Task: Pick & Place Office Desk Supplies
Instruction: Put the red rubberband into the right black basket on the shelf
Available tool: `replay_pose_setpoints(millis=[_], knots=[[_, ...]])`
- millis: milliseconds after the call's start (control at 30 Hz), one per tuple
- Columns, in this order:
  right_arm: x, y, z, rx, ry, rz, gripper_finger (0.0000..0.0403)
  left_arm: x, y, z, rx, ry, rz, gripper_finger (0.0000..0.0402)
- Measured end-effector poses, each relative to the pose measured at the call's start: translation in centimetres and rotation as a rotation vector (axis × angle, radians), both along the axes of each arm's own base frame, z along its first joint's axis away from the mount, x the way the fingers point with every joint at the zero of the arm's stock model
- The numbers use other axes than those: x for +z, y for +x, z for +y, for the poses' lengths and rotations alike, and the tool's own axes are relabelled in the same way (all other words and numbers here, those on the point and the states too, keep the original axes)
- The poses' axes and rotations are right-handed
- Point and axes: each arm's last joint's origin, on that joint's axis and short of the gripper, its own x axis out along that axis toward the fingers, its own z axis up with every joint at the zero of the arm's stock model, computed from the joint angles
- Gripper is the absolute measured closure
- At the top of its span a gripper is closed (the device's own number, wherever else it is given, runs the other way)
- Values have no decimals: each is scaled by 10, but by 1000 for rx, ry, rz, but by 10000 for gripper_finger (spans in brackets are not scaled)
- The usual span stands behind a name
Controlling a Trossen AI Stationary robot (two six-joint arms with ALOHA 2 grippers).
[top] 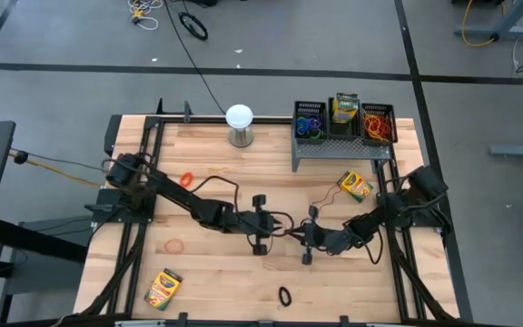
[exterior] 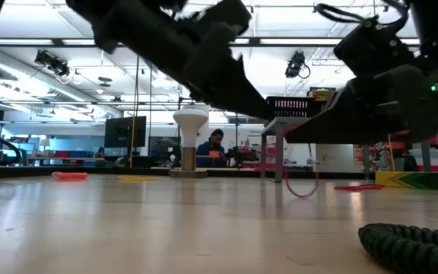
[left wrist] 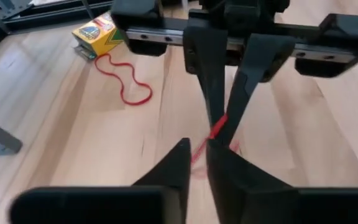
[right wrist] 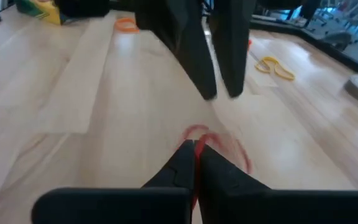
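Partly done: three black mesh bins (top: 345,123) hold supplies; loose bands and crayon boxes (top: 355,186) remain; right gripper (right wrist: 196,148) fingers clamp a thin red rubber band (right wrist: 199,134), left gripper (left wrist: 196,155) fingers slightly apart.

Three black mesh bins (top: 344,122) in a row on grey perforated metal riser (top: 341,148) at worktop's (top: 216,272) far right; white globe on short stand (top: 239,124) just left. Yellow-and-green crayon box (top: 356,186) before riser, another (top: 162,289) near left front corner. Both tools mid-worktop, tips facing.
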Motion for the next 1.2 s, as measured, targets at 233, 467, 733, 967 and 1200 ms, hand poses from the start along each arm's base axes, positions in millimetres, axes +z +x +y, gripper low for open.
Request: replay_pose_setpoints(millis=[233, 467, 733, 967, 1200], knots=[[19, -4, -2, 13, -91, 6, 399, 21, -18, -10, -3, 17, 59, 268], [79, -30, -19, -63, -184, 26, 401, 21, -31, -27, -23, 104, 121, 246], [179, -83, -69, -387, -266, 45, 401, 17, -36, -31, -36, 109, 170, 269], [238, -116, -119, -664, -319, 87, 402, 17, -37, -35, -43, 109, 164, 281], [250, -127, -163, -924, -380, 219, 403, -2, -46, -28, -64, 66, 80, 295]])
